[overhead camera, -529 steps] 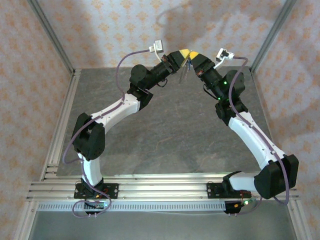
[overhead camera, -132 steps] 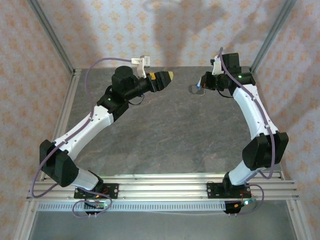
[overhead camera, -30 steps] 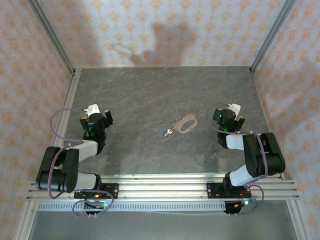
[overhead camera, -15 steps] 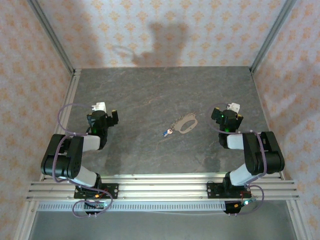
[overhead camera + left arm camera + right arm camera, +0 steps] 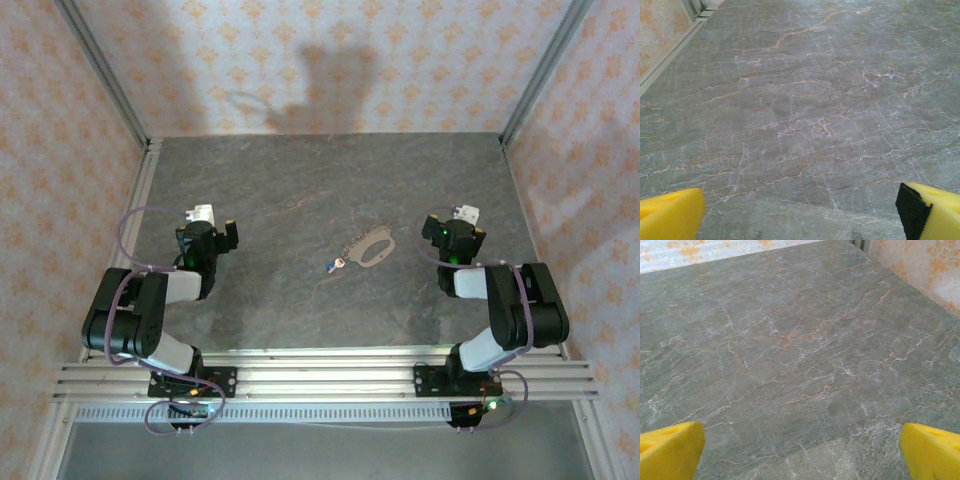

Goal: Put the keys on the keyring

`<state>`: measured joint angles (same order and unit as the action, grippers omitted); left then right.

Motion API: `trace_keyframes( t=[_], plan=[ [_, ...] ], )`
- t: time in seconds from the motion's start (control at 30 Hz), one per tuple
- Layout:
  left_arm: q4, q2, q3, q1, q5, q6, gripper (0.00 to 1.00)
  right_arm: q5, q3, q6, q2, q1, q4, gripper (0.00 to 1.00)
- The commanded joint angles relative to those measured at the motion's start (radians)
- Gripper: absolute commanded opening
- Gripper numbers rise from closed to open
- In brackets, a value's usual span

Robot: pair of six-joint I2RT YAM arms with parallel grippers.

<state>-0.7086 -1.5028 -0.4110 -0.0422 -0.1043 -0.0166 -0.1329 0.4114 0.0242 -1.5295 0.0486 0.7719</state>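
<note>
Overhead, the key seemingly touches the keyring; wrist views show table.

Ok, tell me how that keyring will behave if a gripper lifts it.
The keyring is a thin loop lying flat on the table, so it is probably light and may slide rather than lift cleanly. The blue-headed key lies at its end; if joined, it would likely dangle and swing.

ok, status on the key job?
Left end effector open, right end effector open, both empty. Key lies at the keyring chain end, mid-table. No obstruction seen.
</note>
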Motion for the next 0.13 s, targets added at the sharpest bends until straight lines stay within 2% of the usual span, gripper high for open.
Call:
trace_keyframes(
  t=[0.0,0.1],
  plan=[
    [-0.029,0.001,-0.020,-0.006,-0.012,0.025,1.00,0.015,0.006,0.007,0.002,-0.007,0.017,1.00],
    [-0.031,0.001,-0.018,-0.007,-0.012,0.024,1.00,0.016,-0.002,0.009,0.007,-0.007,0.027,0.99]
  ],
)
